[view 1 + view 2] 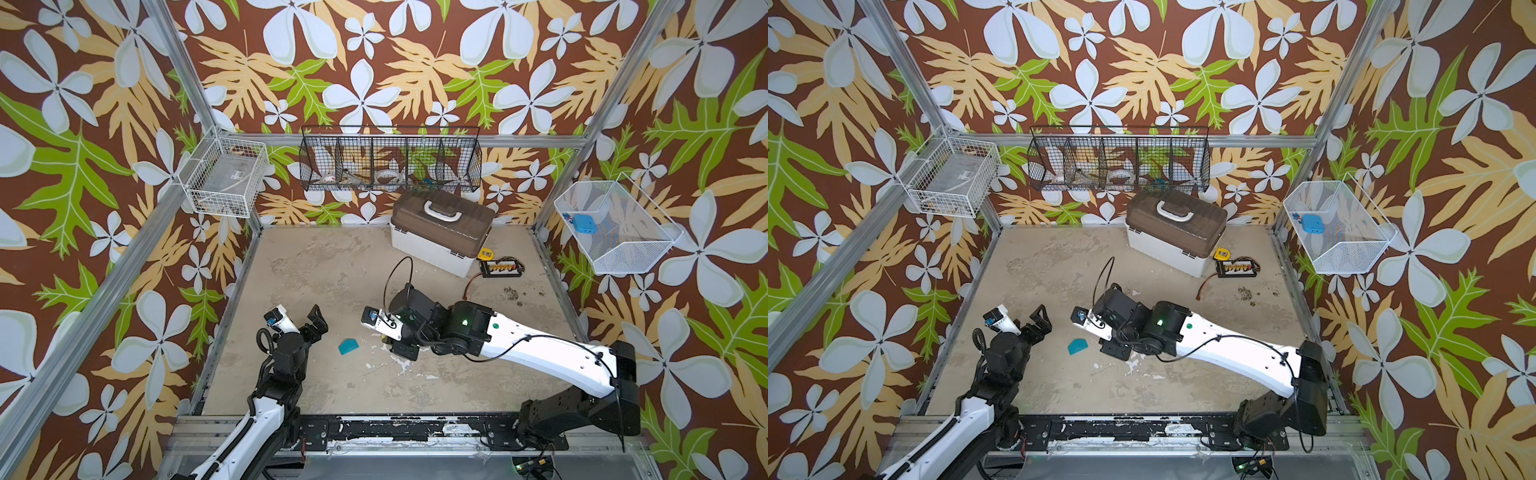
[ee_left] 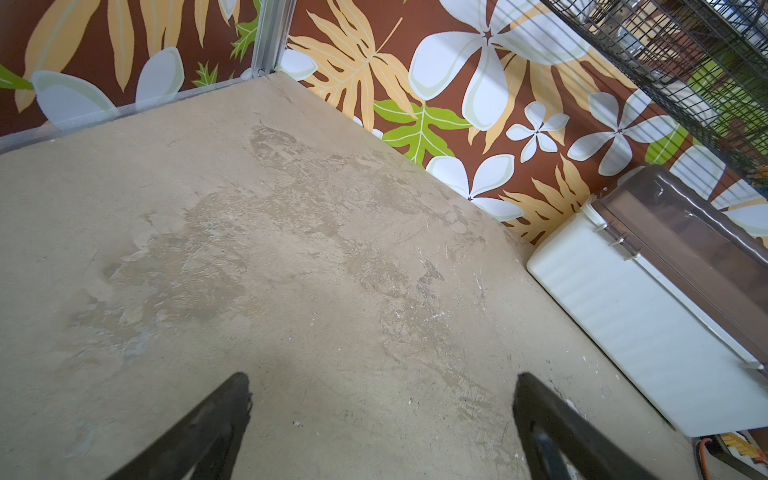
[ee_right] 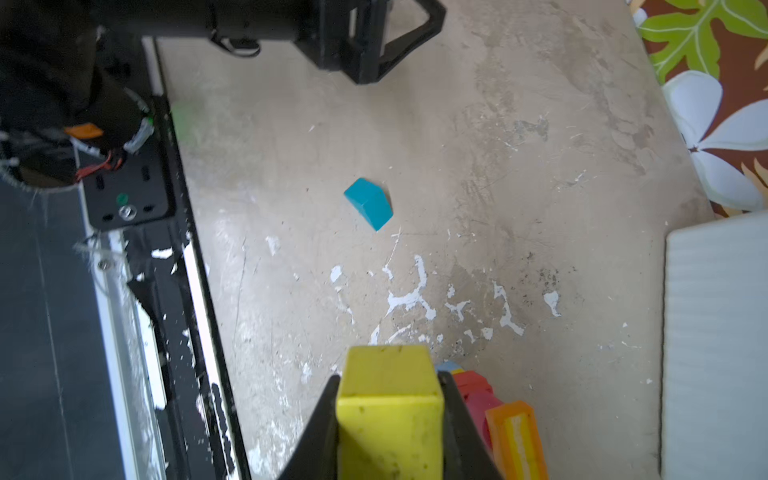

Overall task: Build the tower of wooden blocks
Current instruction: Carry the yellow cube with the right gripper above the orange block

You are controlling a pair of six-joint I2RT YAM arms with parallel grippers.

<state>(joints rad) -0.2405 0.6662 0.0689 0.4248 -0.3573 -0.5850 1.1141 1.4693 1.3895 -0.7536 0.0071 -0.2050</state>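
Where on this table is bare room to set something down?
Bare: the table's back-left stretch, from side wall to white case, and the strip in front of the teal block. Crowded: around the right gripper, its yellow block and blocks beside it, and the board by the case.

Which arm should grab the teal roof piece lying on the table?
Left, probably. The left gripper is open, empty and close to the teal roof piece, with nothing between them in both top views. The right gripper is busy, shut on a yellow block.
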